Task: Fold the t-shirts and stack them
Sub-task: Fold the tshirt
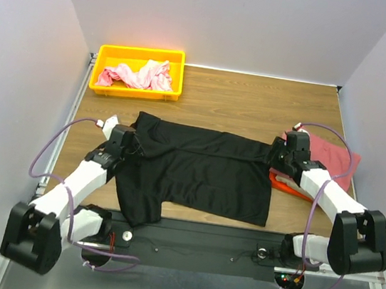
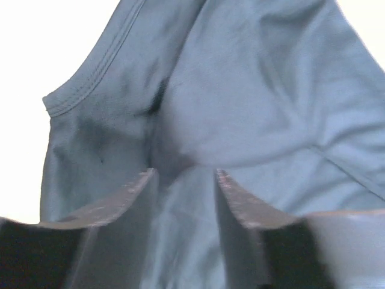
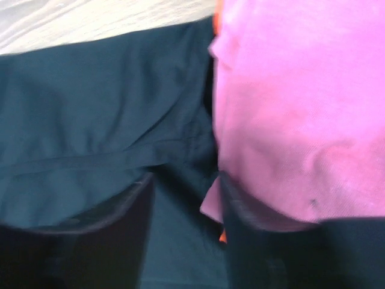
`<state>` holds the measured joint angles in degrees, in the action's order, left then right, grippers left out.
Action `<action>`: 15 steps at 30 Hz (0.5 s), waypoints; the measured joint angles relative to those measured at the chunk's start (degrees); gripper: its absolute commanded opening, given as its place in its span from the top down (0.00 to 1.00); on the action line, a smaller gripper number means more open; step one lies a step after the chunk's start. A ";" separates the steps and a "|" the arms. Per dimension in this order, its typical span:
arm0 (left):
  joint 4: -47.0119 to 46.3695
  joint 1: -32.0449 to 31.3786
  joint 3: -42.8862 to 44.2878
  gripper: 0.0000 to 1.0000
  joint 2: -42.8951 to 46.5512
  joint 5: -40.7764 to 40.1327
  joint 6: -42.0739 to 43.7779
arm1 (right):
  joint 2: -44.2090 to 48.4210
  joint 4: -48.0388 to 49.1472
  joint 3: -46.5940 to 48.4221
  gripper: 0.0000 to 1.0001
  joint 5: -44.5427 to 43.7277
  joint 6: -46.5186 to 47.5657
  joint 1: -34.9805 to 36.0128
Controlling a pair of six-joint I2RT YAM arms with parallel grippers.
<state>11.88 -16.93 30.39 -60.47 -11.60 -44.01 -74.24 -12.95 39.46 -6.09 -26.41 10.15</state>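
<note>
Lying flat on wooden table (image 1: 256,103), black t-shirt (image 1: 203,171), pale walls (image 1: 226,12)

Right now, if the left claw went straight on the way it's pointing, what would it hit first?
The black t-shirt. In the wrist view the left claw points straight at its cloth, which fills the gap between the fingers. It looks very close, maybe touching.

Both arms are stretching forward and low from their bases, the left arm (image 1: 82,172) angling toward the right and the right arm (image 1: 328,192) toward the left, with the left gripper (image 1: 126,142) and right gripper (image 1: 282,155) tipping downward, each holding its fingers partly apart.
</note>
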 measured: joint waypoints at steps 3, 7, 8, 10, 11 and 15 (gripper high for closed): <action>1.64 -0.02 0.04 0.01 5.86 0.11 -0.37 | 2.49 -0.07 0.00 0.00 2.21 0.02 -0.02; 2.99 -0.13 2.08 0.01 10.73 -1.11 -0.17 | 5.81 -0.31 0.39 0.00 5.33 0.09 -0.02; 2.93 -0.11 3.08 0.01 10.62 -1.57 -0.11 | 6.25 -0.33 0.61 0.00 6.03 0.09 -0.02; 1.97 -0.09 5.18 0.02 9.01 -2.40 0.26 | 6.51 -0.42 1.88 0.00 8.11 0.37 -0.02; 1.40 -0.07 5.90 0.01 8.15 -2.56 0.39 | 6.40 -0.37 2.45 0.00 8.76 0.52 -0.02; -3.56 0.39 9.64 0.02 -0.17 -0.85 2.14 | 2.62 0.00 6.91 0.00 11.98 1.16 0.02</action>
<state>8.32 -16.53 40.03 -60.64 -12.45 -41.87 -71.61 -12.95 46.37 5.89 -25.26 10.17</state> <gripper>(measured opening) 0.985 0.997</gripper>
